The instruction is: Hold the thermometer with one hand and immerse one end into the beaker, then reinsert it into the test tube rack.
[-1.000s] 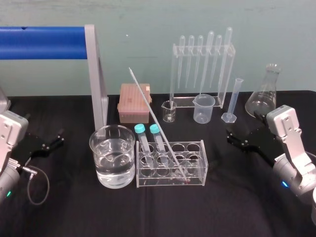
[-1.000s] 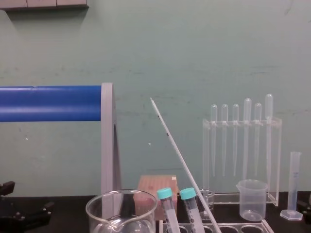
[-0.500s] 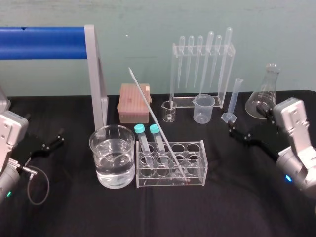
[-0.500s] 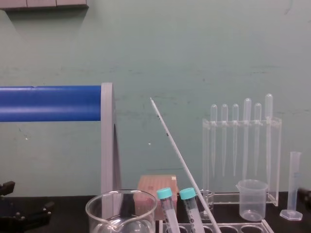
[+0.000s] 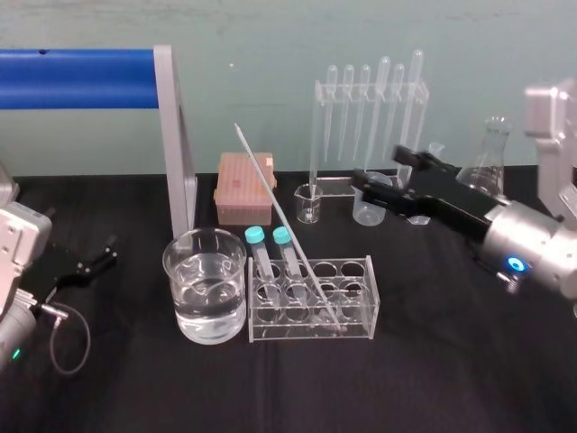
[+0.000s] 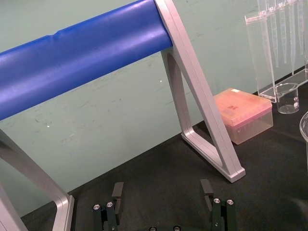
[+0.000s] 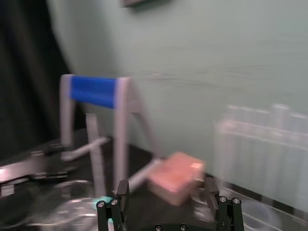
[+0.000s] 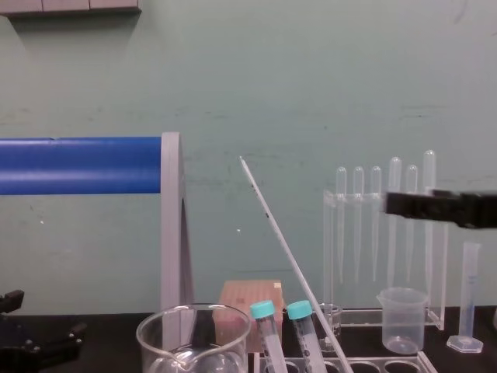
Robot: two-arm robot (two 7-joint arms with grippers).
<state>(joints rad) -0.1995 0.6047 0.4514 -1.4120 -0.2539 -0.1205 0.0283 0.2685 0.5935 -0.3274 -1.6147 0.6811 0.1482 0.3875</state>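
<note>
The thermometer [image 5: 287, 225] is a long thin glass rod. It leans in the test tube rack [image 5: 359, 299], foot in a front hole and top tilted back-left; it also crosses the chest view [image 8: 284, 250]. Two teal-capped tubes [image 5: 263, 258] stand in the rack's left holes. The beaker [image 5: 206, 298], holding water, sits just left of the rack. My right gripper [image 5: 383, 173] hangs open and empty above the table, right of the thermometer's upper half, in front of the pipette stand; one finger [image 8: 423, 205] crosses the chest view. My left gripper [image 5: 95, 257] rests open at the far left.
A blue-barred grey frame [image 5: 173, 135] stands behind the beaker. Behind the rack are a pink tip box [image 5: 244, 188], a tiny glass beaker [image 5: 308, 204], the tall pipette stand [image 5: 370, 108], a small plastic beaker [image 5: 367, 211] and a conical flask [image 5: 488, 171].
My right arm has lifted off the table's right side and swung left toward the centre, reaching in front of the pipette stand. Its fingers stay open. The left arm and the glassware are unmoved.
</note>
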